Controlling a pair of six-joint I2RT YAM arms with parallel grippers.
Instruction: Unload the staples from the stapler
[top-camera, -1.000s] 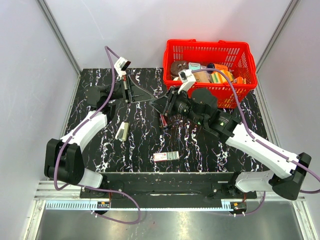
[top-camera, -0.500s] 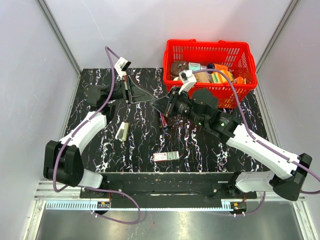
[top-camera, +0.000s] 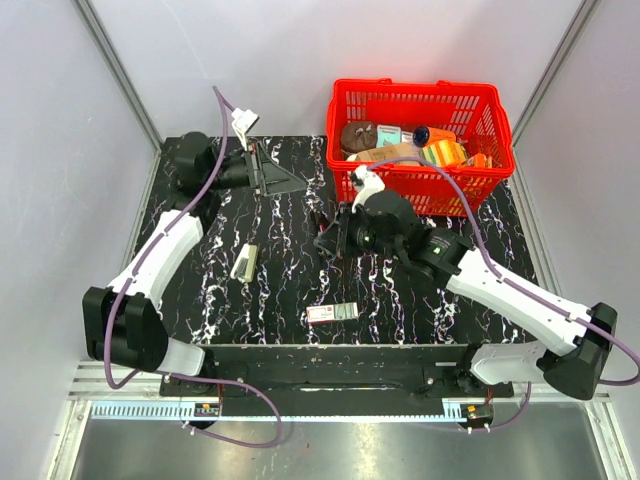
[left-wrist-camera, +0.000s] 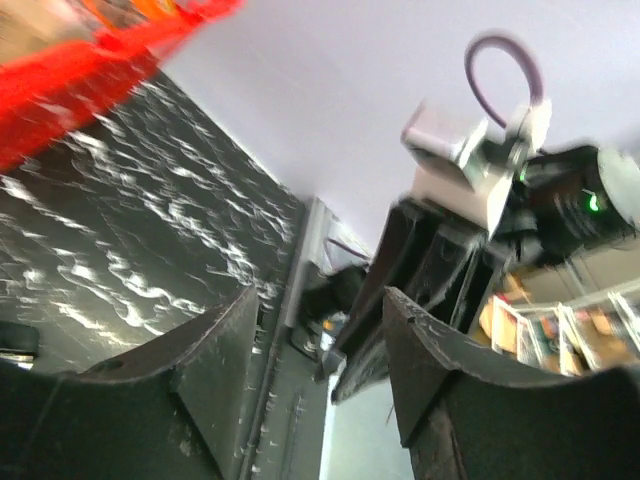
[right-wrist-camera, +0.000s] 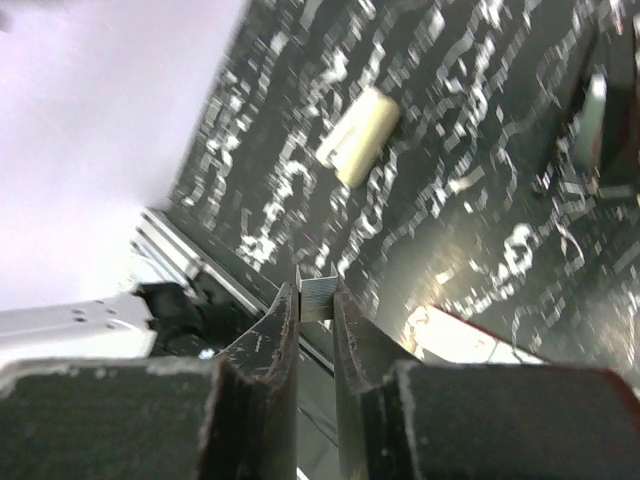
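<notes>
A short silver strip of staples (right-wrist-camera: 318, 299) is pinched between the fingertips of my right gripper (right-wrist-camera: 316, 291), a little above the marbled table. In the top view that right gripper (top-camera: 323, 240) hangs over the table's middle and covers the spot where the stapler lay. A blurred dark narrow thing with a pale metal strip (right-wrist-camera: 590, 130) at the right edge of the right wrist view may be the stapler. My left gripper (top-camera: 279, 179) is at the back left, open, with nothing between its fingers (left-wrist-camera: 225, 350).
A red basket (top-camera: 420, 186) full of items stands at the back right. A cream oblong object (top-camera: 244, 262) lies left of centre. A small red-white box (top-camera: 333, 313) lies near the front edge. The right arm (left-wrist-camera: 480, 170) shows in the left wrist view.
My left arm has drawn back toward the far left corner and its jaws have opened. My right gripper has come toward the near side, over the stapler's spot.
</notes>
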